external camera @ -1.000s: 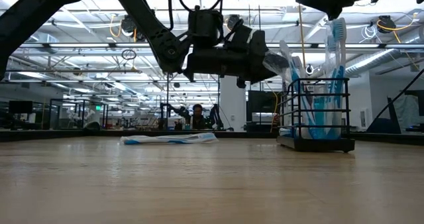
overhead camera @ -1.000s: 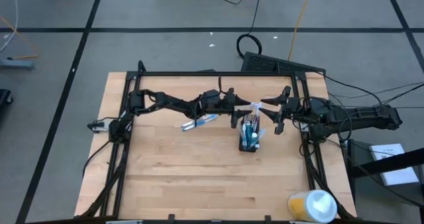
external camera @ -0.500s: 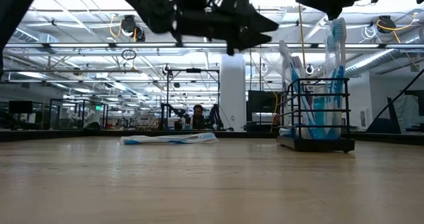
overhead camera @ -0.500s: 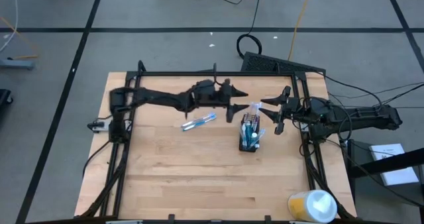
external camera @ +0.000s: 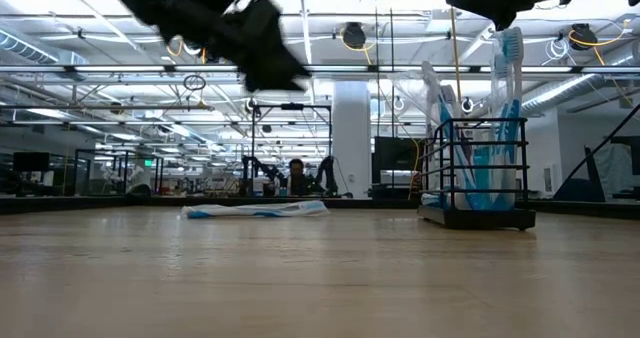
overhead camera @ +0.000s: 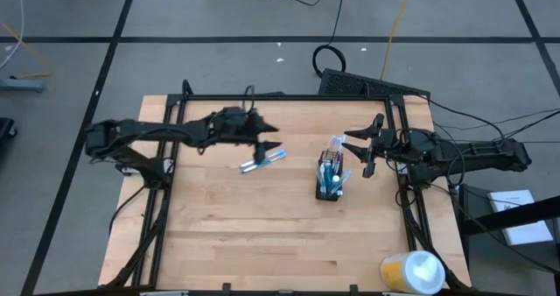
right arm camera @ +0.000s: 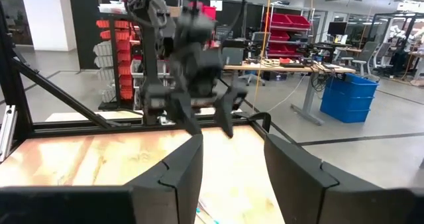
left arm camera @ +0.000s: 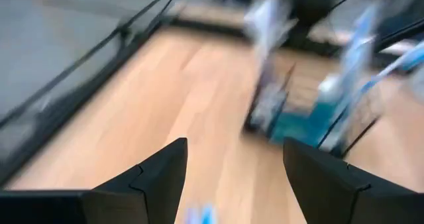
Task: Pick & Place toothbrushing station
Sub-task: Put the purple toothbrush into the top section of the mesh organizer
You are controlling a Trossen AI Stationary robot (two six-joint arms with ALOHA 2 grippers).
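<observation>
Brushes (overhead camera: 331, 163) stand in the mesh cup (overhead camera: 330, 189) mid-table, and one more brush (overhead camera: 262, 159) lies flat beside the left gripper (overhead camera: 265, 141), whose fingers are spread and empty. Next it must drop onto that brush and pinch it; the right gripper (overhead camera: 365, 151) waits just beside the cup, half open and empty.

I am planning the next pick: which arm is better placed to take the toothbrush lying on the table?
Probably the left: its gripper hangs open just above the loose toothbrush. The right gripper waits past the mesh cup, which stands between it and the toothbrush.
</observation>
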